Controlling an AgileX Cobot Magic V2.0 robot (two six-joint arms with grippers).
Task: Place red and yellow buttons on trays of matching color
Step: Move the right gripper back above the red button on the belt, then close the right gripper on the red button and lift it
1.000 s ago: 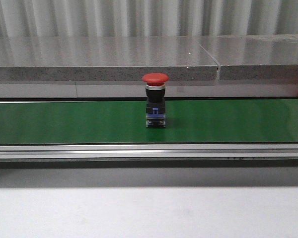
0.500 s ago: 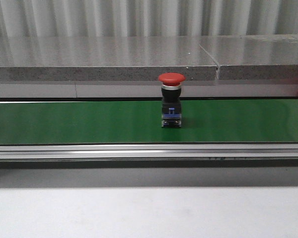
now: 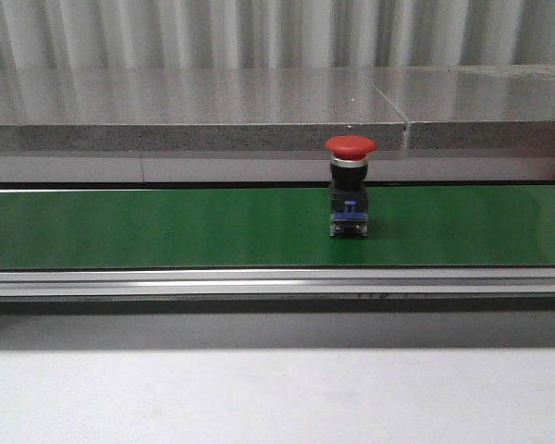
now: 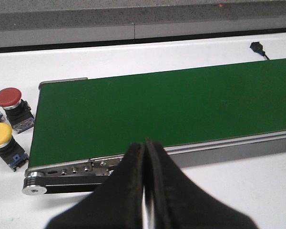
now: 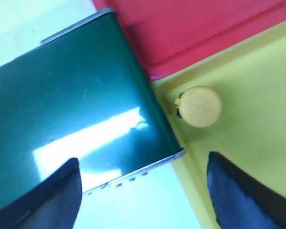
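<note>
Carried toward three o'clock since the earlier frame, the red button (image 3: 350,198) stands upright on the green belt (image 3: 166,227). Judged light, rigid, top-heavy; grip the black body under the cap. Left gripper (image 4: 144,157) closed, empty; right gripper (image 5: 143,183) wide open, empty.

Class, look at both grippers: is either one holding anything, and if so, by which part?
Nothing is held. The left gripper is shut on nothing above the conveyor belt; the right gripper is open and empty.
</note>
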